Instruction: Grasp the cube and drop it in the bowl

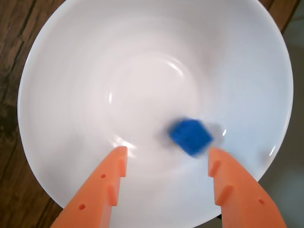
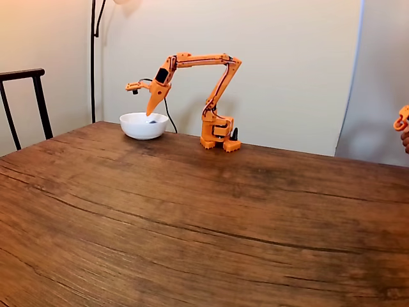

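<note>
The claw [image 1: 166,154] hangs spread and released above the bowl [image 1: 66,61], holding nothing. The cube [image 1: 191,137] appears blurred inside the bowl, between the two finger tips and slightly beyond them, nearer the finger on the right of the wrist view. In the fixed view, the bowl [image 2: 134,128] sits on the tabletop [image 2: 204,224] directly beneath the claw [image 2: 152,110]. The drop appears complete; withdrawal remains.

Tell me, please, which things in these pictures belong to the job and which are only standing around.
Job things: the cube, blurred, inside the bowl; the open gripper above it.

Standing around: the wooden table, a dark chair, a lamp pole, an orange part at the fixed view's right edge.
</note>
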`<state>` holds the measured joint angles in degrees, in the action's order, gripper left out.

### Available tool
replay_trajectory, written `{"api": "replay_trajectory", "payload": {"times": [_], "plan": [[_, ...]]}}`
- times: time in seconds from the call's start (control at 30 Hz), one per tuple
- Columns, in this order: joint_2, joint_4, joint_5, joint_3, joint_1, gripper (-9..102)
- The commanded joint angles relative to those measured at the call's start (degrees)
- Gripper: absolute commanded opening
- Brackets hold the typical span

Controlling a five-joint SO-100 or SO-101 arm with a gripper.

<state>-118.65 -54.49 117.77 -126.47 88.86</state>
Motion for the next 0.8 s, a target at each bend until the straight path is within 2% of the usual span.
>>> {"api": "replay_trajectory", "payload": {"times": [0.0,0.3,0.57,0.77], "plan": [[-2.0,0.0,0.3,1.3,-0.7,23],[-2.2,-7.3,-0.4,5.4,-8.3,22],[-4.4,-18.3,-1.5,14.9,-18.8,0],[-12.7,-23.5,-5.5,15.1,-29.6,-1]]}}
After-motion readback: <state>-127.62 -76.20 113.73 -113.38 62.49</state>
